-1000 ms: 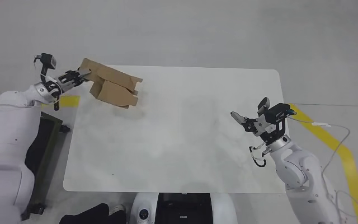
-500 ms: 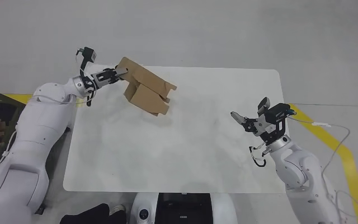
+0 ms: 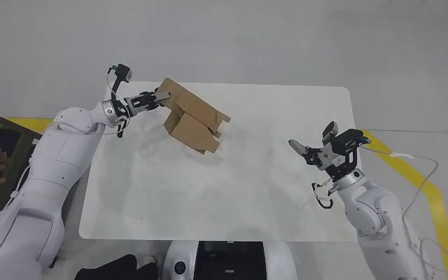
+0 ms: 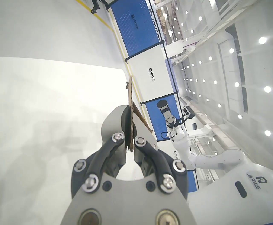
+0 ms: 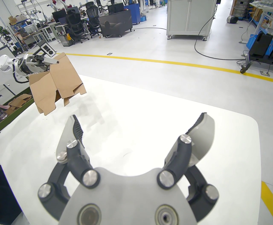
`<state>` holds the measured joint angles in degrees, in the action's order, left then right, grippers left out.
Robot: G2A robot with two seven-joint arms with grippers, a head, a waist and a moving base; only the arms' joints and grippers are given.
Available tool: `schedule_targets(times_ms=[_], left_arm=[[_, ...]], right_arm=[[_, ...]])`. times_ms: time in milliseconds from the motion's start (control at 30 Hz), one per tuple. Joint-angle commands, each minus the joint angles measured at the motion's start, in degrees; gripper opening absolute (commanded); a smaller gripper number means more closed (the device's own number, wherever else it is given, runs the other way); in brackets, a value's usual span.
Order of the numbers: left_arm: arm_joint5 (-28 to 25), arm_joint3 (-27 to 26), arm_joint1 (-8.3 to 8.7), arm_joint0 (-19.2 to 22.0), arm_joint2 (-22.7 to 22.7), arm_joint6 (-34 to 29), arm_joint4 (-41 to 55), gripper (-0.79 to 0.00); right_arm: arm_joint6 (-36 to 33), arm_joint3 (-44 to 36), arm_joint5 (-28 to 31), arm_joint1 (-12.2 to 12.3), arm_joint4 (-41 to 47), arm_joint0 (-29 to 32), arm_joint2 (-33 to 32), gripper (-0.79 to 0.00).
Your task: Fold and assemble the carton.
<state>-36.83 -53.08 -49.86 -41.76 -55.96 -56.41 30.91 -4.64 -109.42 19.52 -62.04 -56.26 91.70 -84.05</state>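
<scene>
Robotics lab hall: office chairs [image 5: 79,21], metal cabinet [image 5: 187,19], yellow floor line [image 5: 170,62], blue partitions [image 4: 136,27].

brown carton [image 3: 192,117], white table [image 3: 266,182]

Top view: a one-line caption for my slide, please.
Left gripper holds the carton over the table; right gripper open.

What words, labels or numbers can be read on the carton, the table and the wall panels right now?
On the carton: none, plain brown cardboard.
On the table: none, plain white.
On the wall panels: a short logo word each; brand print, so not quoted.
</scene>
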Motion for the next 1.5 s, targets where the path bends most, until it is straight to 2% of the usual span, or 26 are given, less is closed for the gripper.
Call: schedule_targets(times_ms=[0, 300, 433, 667, 933, 1067, 1167, 1467], left_arm=[[0.0, 0.0, 0.0, 0.0, 0.0, 0.0, 0.0, -0.785], [2.3, -2.6, 0.33, -1.9, -1.1, 2.0, -3.3, -0.785], [4.6, -5.5, -0.51, -0.2, 0.7, -1.9, -3.7, -0.785], [6.8, -5.1, -4.39, 7.0, 8.1, -8.2, -4.9, -0.785], [5.1, 0.7, -10.17, 14.2, 16.0, -12.5, -2.4, -0.785], [3.9, 4.5, -12.89, 16.6, 18.6, -14.9, 0.1, -0.785], [5.0, 6.0, -14.53, 17.7, 19.9, -16.1, 2.9, -0.785], [5.0, 6.0, -14.53, 17.7, 19.9, -16.1, 2.9, -0.785]], right_arm=[[0.0, 0.0, 0.0, 0.0, 0.0, 0.0, 0.0, 0.0], [0.0, 0.0, 0.0, 0.0, 0.0, 0.0, 0.0, 0.0], [0.0, 0.0, 0.0, 0.0, 0.0, 0.0, 0.0, 0.0], [0.0, 0.0, 0.0, 0.0, 0.0, 0.0, 0.0, 0.0], [0.0, 0.0, 0.0, 0.0, 0.0, 0.0, 0.0, 0.0], [0.0, 0.0, 0.0, 0.0, 0.0, 0.0, 0.0, 0.0], [0.0, 0.0, 0.0, 0.0, 0.0, 0.0, 0.0, 0.0], [0.0, 0.0, 0.0, 0.0, 0.0, 0.0, 0.0, 0.0]])
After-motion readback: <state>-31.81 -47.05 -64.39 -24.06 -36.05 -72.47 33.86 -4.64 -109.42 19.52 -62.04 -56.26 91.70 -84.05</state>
